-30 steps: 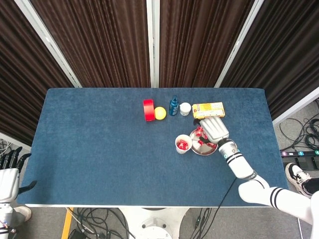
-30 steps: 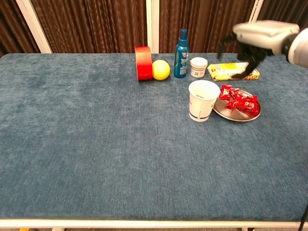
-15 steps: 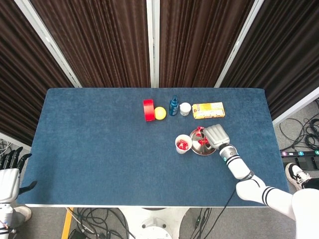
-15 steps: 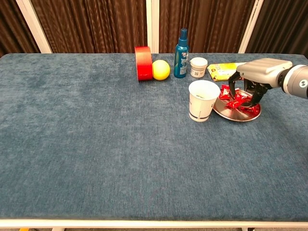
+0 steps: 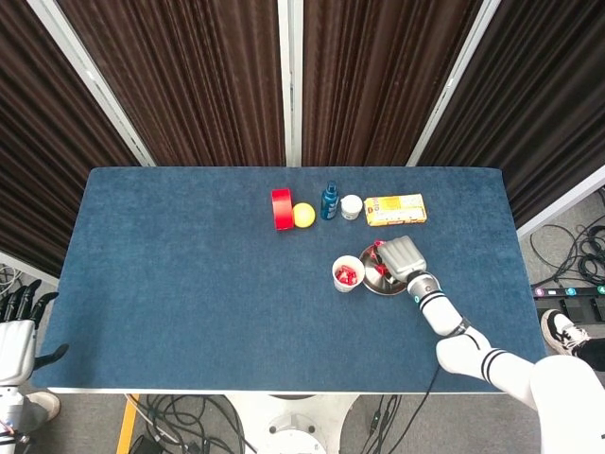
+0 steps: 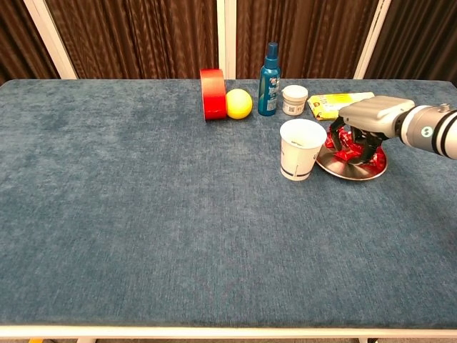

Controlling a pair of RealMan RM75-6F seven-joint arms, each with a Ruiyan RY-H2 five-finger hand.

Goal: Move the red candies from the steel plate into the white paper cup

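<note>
Right hand [image 6: 365, 123] sits low over the steel plate [image 6: 371, 170], fingers curled down among the red candies [image 6: 346, 151]; can't tell if it's actually got one. So it's the pickup step. Next it needs a firm pinch, then a lift left to the white paper cup [image 6: 300, 149] touching the plate. Left hand [image 5: 17, 333] hangs off the table, holding nothing, fingers apart.

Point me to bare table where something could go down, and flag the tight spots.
Free: the blue table left of the red roll, and the near strip in front of the cup. Crowded: the back row of roll, ball, bottle, jar, box, and the cup, plate, right hand.
</note>
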